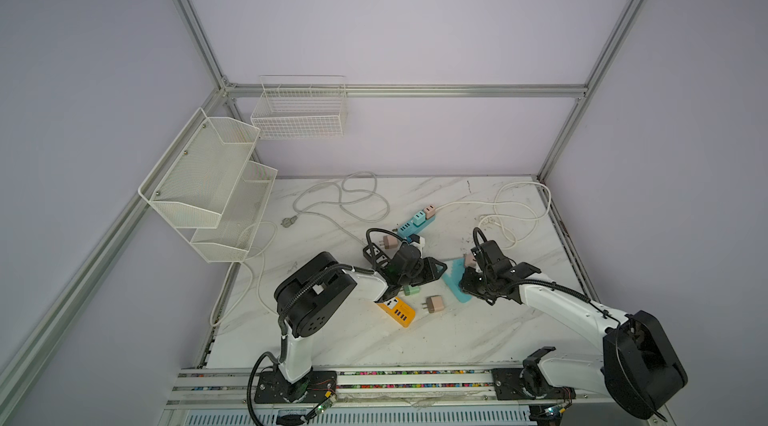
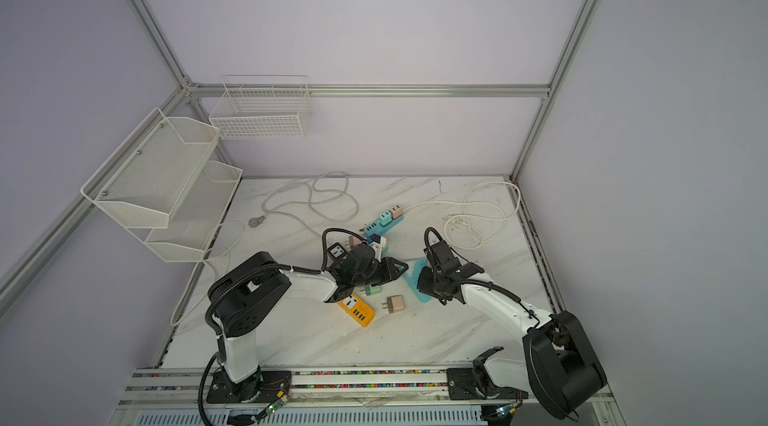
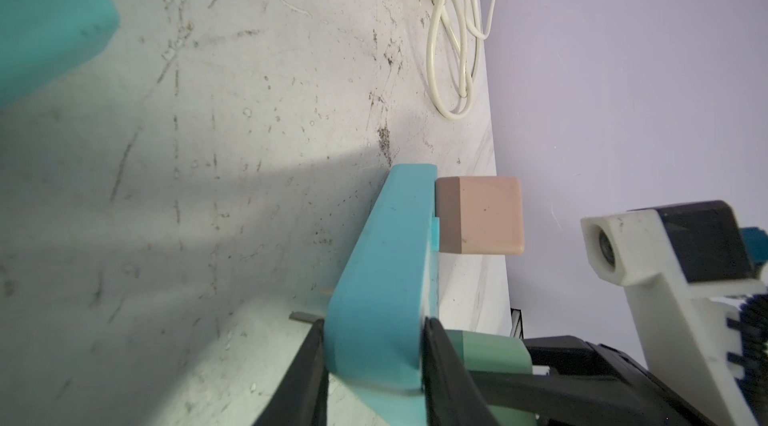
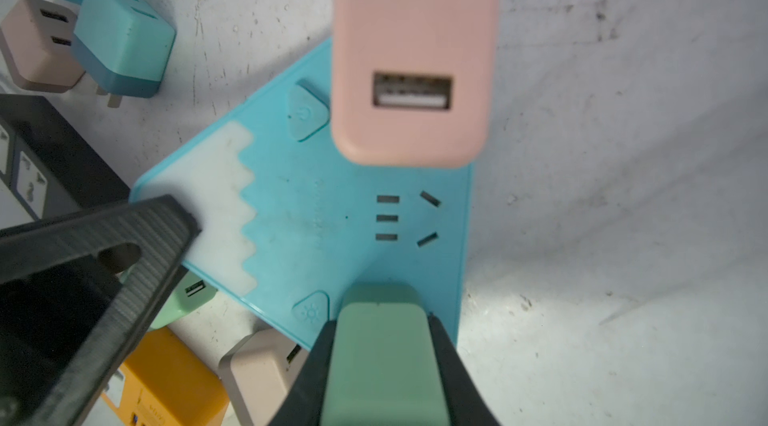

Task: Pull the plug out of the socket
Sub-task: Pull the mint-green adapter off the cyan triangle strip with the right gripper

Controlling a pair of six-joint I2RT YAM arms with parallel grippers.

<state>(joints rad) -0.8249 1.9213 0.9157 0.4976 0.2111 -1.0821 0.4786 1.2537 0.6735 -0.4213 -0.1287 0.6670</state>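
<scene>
Marble tabletop (image 4: 623, 195) bears teal socket (image 4: 316, 211), green plug (image 4: 380, 361) pinched between right jaws.

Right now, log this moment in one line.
left gripper: clamps strip | right gripper: shut on green plug | green plug: seated in strip | pink plug: seated too
</scene>
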